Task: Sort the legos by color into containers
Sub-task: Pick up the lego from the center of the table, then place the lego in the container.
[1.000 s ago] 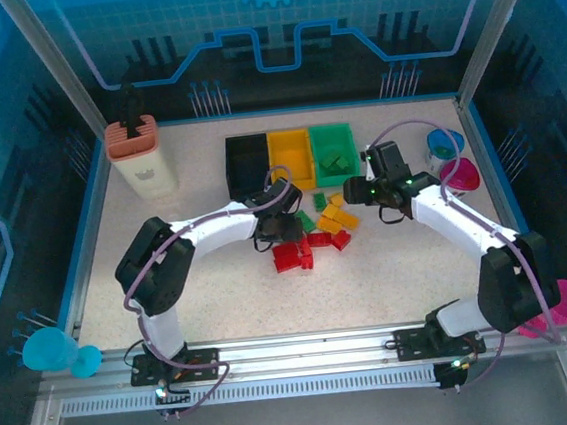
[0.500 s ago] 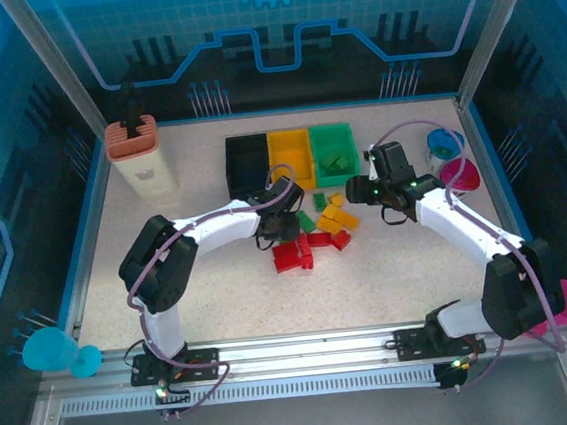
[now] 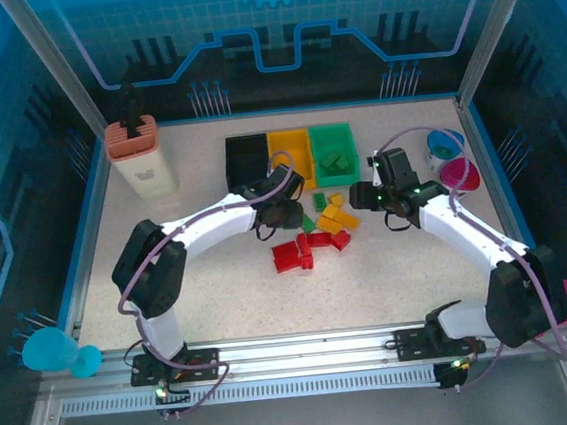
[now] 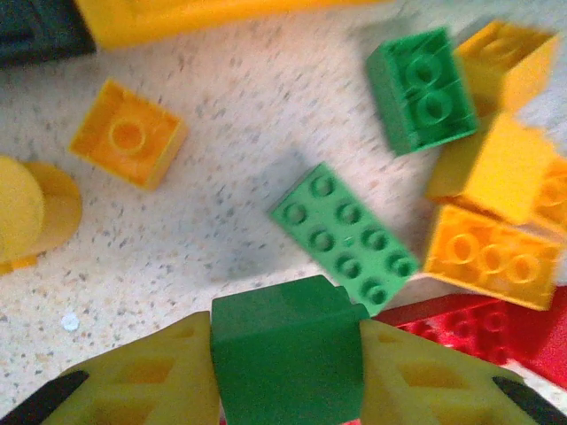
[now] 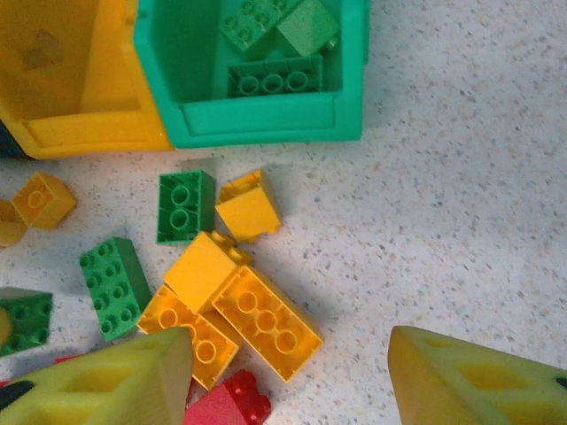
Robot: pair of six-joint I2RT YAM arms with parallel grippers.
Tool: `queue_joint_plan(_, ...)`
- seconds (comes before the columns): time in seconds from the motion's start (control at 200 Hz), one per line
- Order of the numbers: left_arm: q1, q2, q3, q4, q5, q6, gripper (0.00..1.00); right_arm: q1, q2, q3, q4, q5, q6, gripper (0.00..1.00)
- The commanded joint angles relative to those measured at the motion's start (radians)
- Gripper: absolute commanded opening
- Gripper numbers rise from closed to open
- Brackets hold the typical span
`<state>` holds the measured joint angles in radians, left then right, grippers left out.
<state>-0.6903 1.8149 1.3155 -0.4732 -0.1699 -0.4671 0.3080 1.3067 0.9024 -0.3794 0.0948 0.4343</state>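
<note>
Top external camera gives me the left arm reaching forward with its elbow out to the left. Its forearm slants right, so the left claw (image 3: pixel 287 212) hangs just in front of the small yellow open-topped plastic bin (image 3: pixel 288 144), at the left edge of the pile of loose red, yellow and green plastic bricks (image 3: pixel 330 218) on the speckled desk (image 3: pixel 221 289). On my left wrist feed that claw is clamped on a green plastic brick (image 4: pixel 285 354), held above the desk. The right arm bends in from the right. The right claw (image 3: pixel 364 194) sits just in front of the green plastic bin (image 3: pixel 336 175), and on the right wrist feed it is spread wide with nothing between the fingers (image 5: pixel 115 381). Green bricks already lie in that bin. Against a second ago, the left arm has stretched farther toward the bins and lifted off the pile. The right claw has barely moved.
</note>
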Motion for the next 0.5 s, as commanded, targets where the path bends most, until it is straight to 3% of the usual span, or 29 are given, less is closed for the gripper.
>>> queue_joint_plan(0.0, 0.012, -0.052, 0.046, 0.067, 0.044, 0.043, 0.38, -0.015, -0.048, -0.017, 0.023, -0.003, 0.024, 0.61)
queue_joint_plan(0.255, 0.046, -0.006, 0.200, 0.153, 0.104, 0.086, 0.38, -0.021, -0.108, -0.120, 0.036, -0.018, 0.044, 0.61)
queue_joint_plan(0.495, 0.090, 0.142, 0.373, 0.225, 0.190, 0.094, 0.38, -0.021, -0.160, -0.177, 0.039, -0.031, 0.063, 0.60)
